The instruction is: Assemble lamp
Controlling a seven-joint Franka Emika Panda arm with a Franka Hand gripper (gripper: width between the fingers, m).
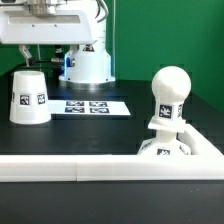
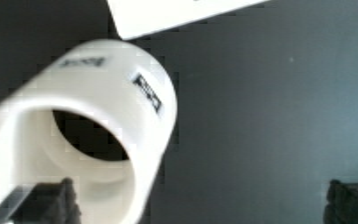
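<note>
Jaws wide open, empty, off-centre above the shade [image 2: 91, 125] without touching, per the wrist view; gripper [image 2: 194, 205] hovers over it, probably lining up a grasp. Shade [image 1: 29, 97] sits mouth-down on the tabletop [image 1: 100, 135], exterior view's left. Bulb [image 1: 170, 95] stands in base [image 1: 165, 148] at right, awaiting the shade.

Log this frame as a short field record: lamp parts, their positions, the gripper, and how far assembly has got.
shade: shade stands wide end down on the black table, at the exterior view's left; seen from above in the wrist view
bulb: bulb upright on the base, at the exterior view's right
marker board: marker board flat between them
gripper: gripper open above the shade, holding nothing
progress: bulb on base; shade not yet on
</note>
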